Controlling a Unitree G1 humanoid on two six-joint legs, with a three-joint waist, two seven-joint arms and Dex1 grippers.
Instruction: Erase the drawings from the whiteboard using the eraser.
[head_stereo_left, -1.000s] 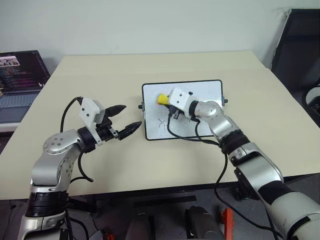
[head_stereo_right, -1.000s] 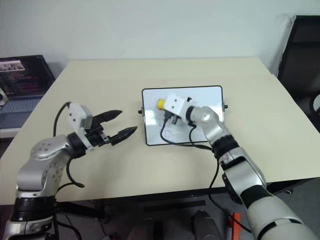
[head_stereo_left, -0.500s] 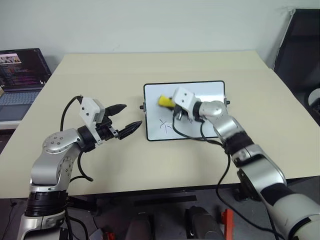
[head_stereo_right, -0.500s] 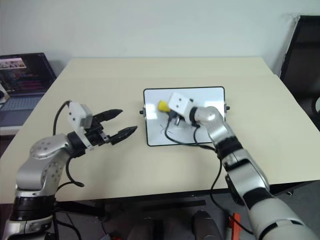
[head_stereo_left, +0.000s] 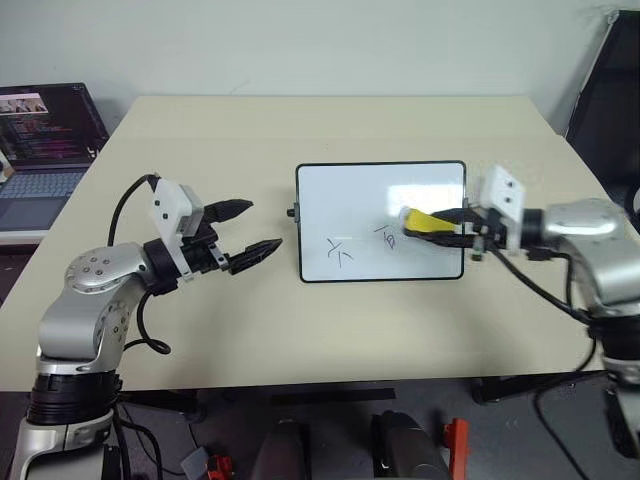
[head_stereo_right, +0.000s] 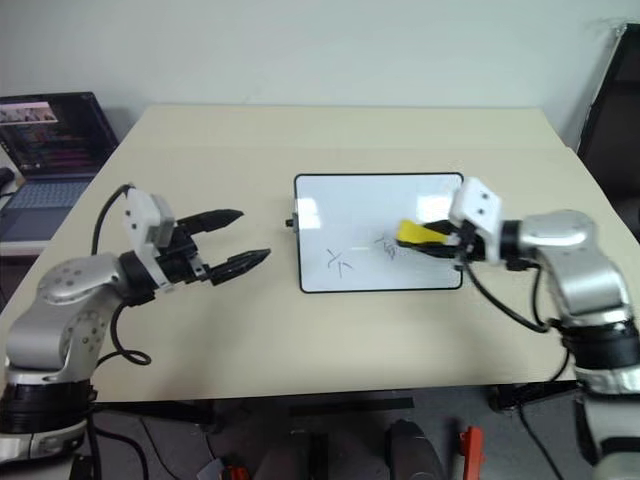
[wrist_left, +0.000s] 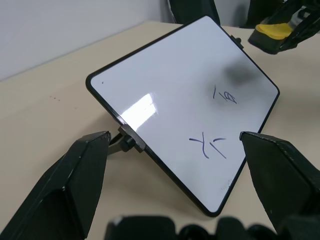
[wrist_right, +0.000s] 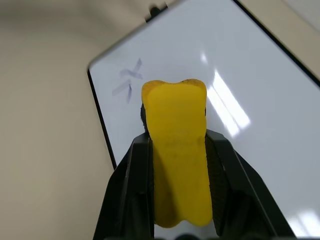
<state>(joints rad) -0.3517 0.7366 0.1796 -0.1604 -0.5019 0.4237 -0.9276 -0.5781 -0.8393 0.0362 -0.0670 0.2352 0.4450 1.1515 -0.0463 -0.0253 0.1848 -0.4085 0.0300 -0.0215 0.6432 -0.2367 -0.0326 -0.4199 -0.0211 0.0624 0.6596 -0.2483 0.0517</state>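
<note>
The whiteboard (head_stereo_left: 380, 190) lies flat at the middle of the table. Two dark drawings show on its lower half, one (head_stereo_left: 340, 251) near the left and one (head_stereo_left: 389, 237) near the centre. My right gripper (head_stereo_left: 440, 226) is shut on the yellow eraser (head_stereo_left: 418, 220), which it holds a little above the board's right part, beside the central drawing. In the right wrist view the eraser (wrist_right: 177, 150) sticks out past the black fingers (wrist_right: 132, 175). My left gripper (head_stereo_left: 256, 229) stands open over the table, left of the board, with nothing in it.
An open laptop (head_stereo_left: 45, 140) sits at the far left beside the table. A black chair (head_stereo_left: 605, 80) stands at the back right. Bare beige tabletop (head_stereo_left: 300, 130) surrounds the board, and the front edge (head_stereo_left: 300, 370) runs close below both arms.
My right gripper has swung with the eraser from the board's upper left to its right side, uncovering the central drawing. The left gripper kept still. The camera view shifted slightly.
</note>
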